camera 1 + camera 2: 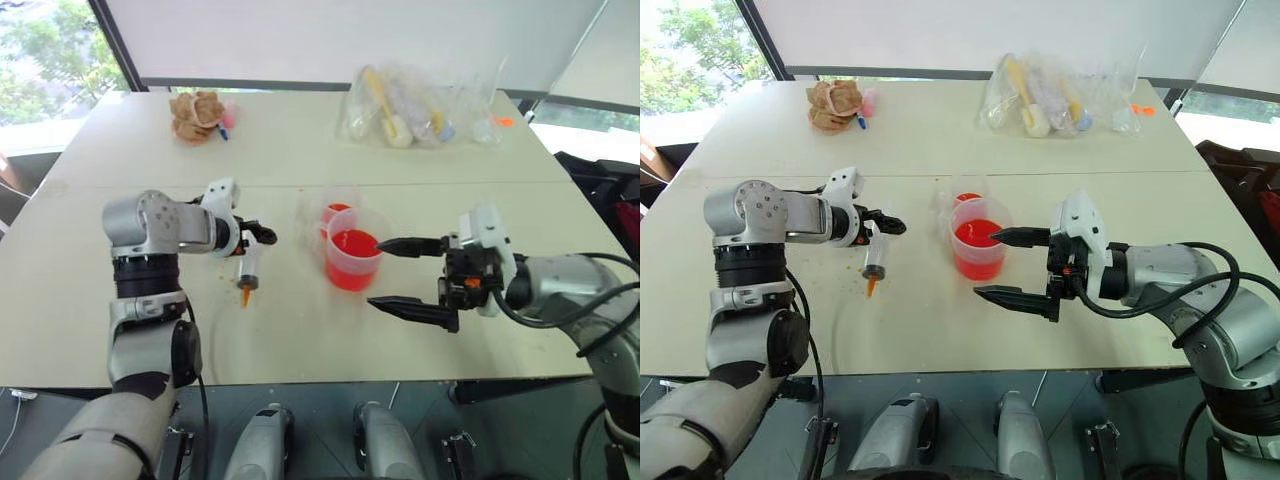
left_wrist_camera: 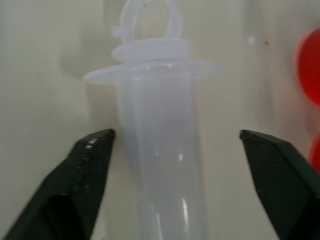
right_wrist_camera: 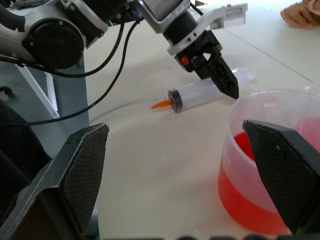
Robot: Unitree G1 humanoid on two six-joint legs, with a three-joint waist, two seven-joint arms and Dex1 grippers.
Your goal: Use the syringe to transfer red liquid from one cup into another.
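Observation:
The clear syringe [image 1: 247, 270] lies flat on the table, orange tip [image 1: 245, 296] toward the front edge. My left gripper [image 1: 256, 236] is open around its plunger end, with the barrel [image 2: 160, 165] between the two fingers. The larger cup [image 1: 352, 258] stands mid-table, partly filled with red liquid [image 1: 350, 272]. The smaller cup [image 1: 337, 212] sits right behind it with a little red in it. My right gripper [image 1: 377, 273] is open and empty just right of the larger cup [image 3: 280, 165], its upper fingertip near the rim.
A clear plastic bag [image 1: 420, 110] of items lies at the back right. A brown cloth is at the back left. The table's front edge [image 1: 330, 380] runs close below both grippers.

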